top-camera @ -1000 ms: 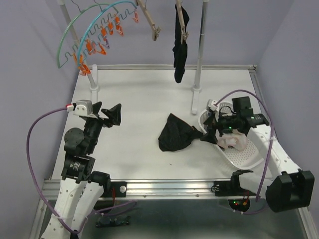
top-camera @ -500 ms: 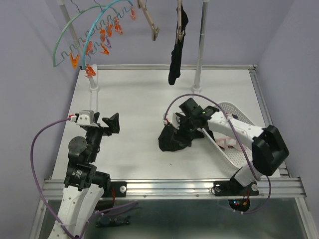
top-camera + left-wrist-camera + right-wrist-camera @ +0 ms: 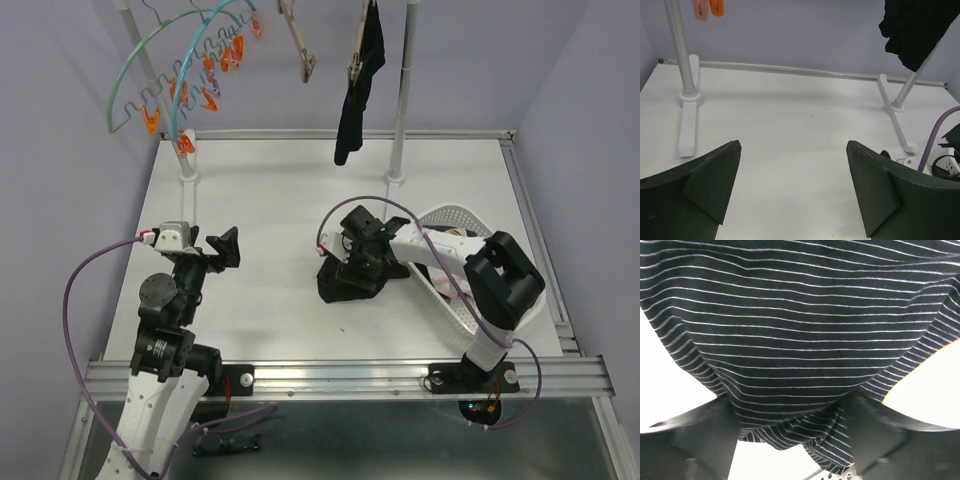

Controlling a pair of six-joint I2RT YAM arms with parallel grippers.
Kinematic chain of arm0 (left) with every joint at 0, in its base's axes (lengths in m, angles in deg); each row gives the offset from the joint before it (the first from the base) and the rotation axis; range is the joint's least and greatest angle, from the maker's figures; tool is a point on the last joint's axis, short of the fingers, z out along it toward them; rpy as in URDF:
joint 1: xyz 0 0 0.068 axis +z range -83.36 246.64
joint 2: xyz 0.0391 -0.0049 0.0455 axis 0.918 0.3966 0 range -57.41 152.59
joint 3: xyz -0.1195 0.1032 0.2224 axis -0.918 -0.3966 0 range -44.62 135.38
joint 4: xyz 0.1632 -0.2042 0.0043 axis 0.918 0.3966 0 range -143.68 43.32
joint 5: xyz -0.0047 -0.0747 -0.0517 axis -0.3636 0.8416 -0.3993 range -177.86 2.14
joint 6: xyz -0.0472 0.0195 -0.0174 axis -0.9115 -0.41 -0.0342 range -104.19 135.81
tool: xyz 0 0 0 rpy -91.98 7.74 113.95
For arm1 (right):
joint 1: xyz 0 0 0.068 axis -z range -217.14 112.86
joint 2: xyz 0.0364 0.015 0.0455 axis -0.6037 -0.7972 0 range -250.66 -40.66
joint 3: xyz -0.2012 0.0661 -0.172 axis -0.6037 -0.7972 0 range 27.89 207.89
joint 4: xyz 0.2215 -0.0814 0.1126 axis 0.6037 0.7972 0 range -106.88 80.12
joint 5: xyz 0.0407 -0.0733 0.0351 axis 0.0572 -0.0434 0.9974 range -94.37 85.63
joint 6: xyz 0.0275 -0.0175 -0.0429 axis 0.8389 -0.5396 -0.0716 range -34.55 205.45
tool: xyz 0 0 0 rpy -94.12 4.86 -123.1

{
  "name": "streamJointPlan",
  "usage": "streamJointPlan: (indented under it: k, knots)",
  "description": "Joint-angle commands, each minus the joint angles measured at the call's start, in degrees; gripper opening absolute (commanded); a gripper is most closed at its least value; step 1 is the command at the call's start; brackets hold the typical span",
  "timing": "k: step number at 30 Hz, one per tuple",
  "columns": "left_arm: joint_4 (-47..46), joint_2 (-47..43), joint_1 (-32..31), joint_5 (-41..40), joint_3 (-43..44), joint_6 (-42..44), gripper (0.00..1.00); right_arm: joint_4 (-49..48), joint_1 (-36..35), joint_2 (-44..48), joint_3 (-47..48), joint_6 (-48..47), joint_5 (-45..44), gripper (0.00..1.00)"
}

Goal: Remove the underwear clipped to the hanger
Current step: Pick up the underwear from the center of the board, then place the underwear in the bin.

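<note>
A white basket (image 3: 450, 210) sat on the right of the white table (image 3: 260, 200). Two white poles (image 3: 680, 45) rose from flat feet near the table's far edge. Teal hangers (image 3: 137, 60) hung at the upper left, carrying orange clips (image 3: 150, 122). Lilac walls (image 3: 580, 80) enclosed the space.

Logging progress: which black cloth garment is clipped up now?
The black cloth garment hanging from the wooden clip hanger; the black striped one lies on the table at the right gripper.
</note>
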Motion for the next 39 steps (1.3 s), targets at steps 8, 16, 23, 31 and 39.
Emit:
streamJointPlan:
  k: [8, 16, 23, 31, 39]
  knots:
    - [-3.24, -0.12, 0.18, -0.35, -0.61, 1.40, 0.99, 7.73, -0.13, 9.35, 5.82, -4.17, 9.57, 0.03]
    - [-3.24, -0.03, 0.18, -0.35, -0.61, 1.40, 0.99, 21.40, 13.20, 21.65, 15.31, -10.16, 25.77, 0.02]
    - [-3.24, 0.06, 0.18, -0.35, -0.61, 1.31, 0.99, 17.11, 29.91, 36.59, 12.26, -5.60, 23.50, 0.02]
    - [-3.15, 0.50, 0.18, 0.00, -0.69, 1.31, 0.99, 12.08, 36.52, 47.68, -1.28, 0.73, 3.82, 0.01]
    - [-2.98, -0.20, 0.18, -0.26, -0.61, 1.22, 0.99, 7.34, 41.61, 45.94, -12.18, 1.70, -1.29, 0.01]
